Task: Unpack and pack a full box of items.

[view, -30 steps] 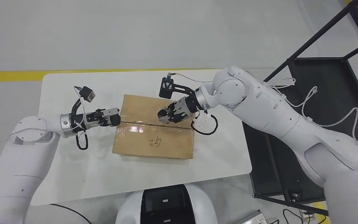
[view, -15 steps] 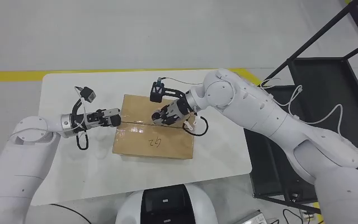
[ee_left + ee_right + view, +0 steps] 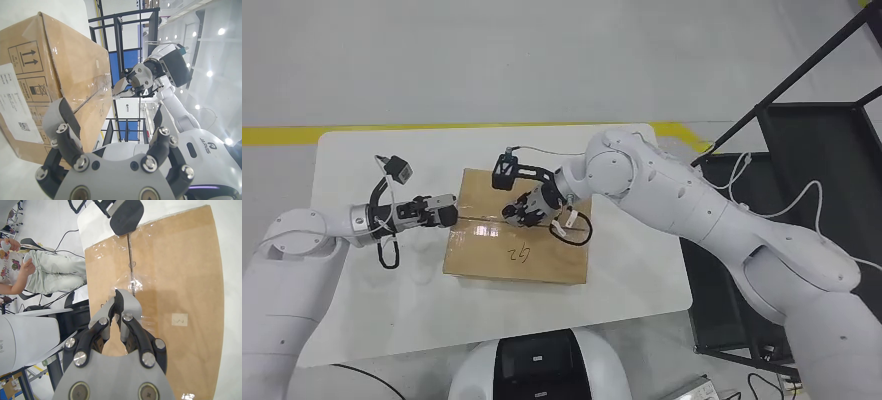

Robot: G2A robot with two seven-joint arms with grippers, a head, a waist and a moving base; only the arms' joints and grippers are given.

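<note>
Starting from my left: my left gripper (image 3: pixel 445 211) is parked well above the white worktop (image 3: pixel 362 300), right at the left end of the cardboard box (image 3: pixel 542 262). Its fingers are spread apart with nothing between them. One pad (image 3: pixel 65 111) sits at the top edge of that end, just where the centre seam runs out. It's either touching or a hair off, I honestly can't tell which.

The box sits flat around the middle of the worktop with its flaps closed. Clear tape (image 3: pixel 132 283) runs along the seam between the two top flaps. There's a white shipping label (image 3: pixel 17 102) stuck on the end facing my left gripper and a handwritten scribble (image 3: pixel 519 256) on the near flap. A little paper sticker (image 3: pixel 179 319) sits on the top too.

My right gripper (image 3: pixel 514 211) is over the top of the box at the seam, somewhat left of centre. Its fingers are pinched together on a lifted, crinkly bit of that tape. The tape around the tips is puckered up off the cardboard.

Off past the right end of the worktop there's a black metal rack (image 3: pixel 802 200).
</note>
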